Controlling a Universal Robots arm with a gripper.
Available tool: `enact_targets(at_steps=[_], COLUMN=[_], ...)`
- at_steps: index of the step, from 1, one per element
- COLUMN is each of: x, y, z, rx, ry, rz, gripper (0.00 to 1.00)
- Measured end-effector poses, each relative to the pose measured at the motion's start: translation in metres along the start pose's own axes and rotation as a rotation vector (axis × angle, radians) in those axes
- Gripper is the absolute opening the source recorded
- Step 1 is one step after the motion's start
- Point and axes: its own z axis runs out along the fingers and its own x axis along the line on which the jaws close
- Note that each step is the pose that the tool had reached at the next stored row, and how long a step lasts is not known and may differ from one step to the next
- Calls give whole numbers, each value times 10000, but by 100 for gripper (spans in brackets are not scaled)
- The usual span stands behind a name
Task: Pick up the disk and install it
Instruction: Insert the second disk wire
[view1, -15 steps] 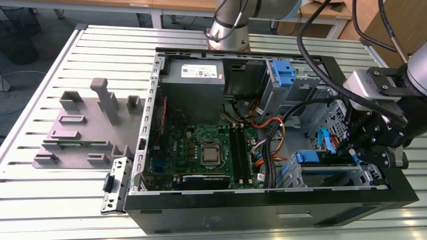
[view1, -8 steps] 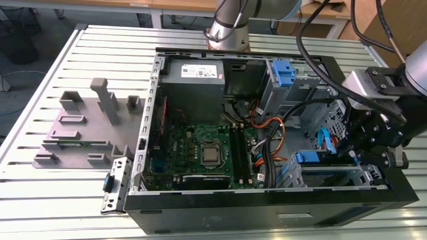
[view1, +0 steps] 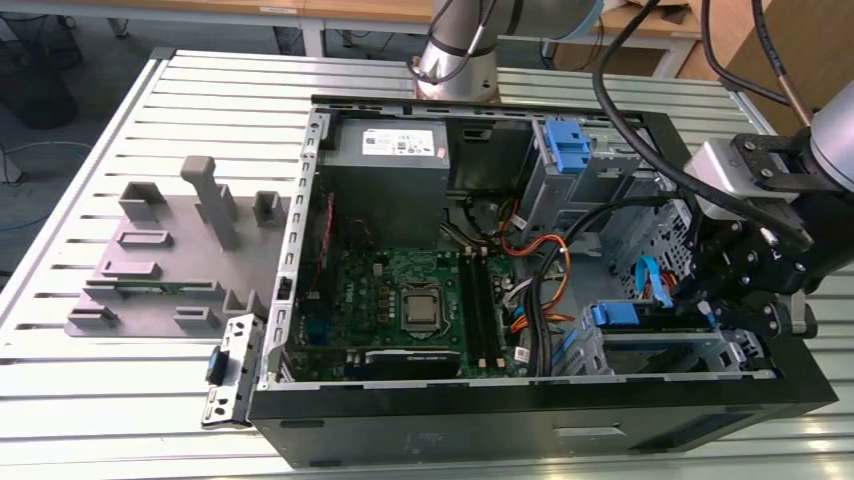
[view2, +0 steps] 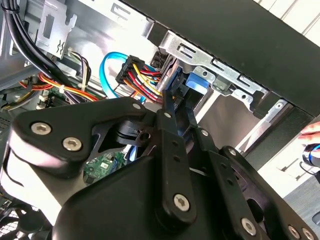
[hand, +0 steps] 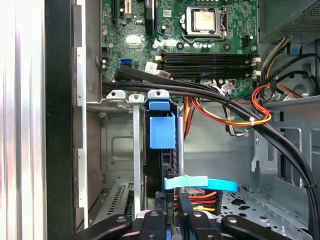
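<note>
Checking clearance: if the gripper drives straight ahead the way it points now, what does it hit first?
Likely the disk in its bay: the gripper points along its rear edge, beside the cable plugs. Depth is unclear.

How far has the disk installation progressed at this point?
Done, it seems: the disk already stands in the drive cage of the open computer case, its blue carrier tab visible. In hand: the gripper sits at the disk's rear edge beside the cables. Left: whether the disk is fully seated cannot be told.

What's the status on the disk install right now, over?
Black gripper down inside the open computer case, at the drive cage. Blue-railed metal disk seated upright in the cage slot. Black cable bundle crossing just above it.
</note>
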Motion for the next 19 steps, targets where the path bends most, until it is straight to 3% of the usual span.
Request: enact_targets(at_steps=[9, 10, 19], x=[0, 0, 0], y=[0, 0, 0], z=[0, 0, 0], rx=[0, 0, 0], ry=[0, 0, 0], rz=[0, 0, 0], gripper=[25, 32, 32])
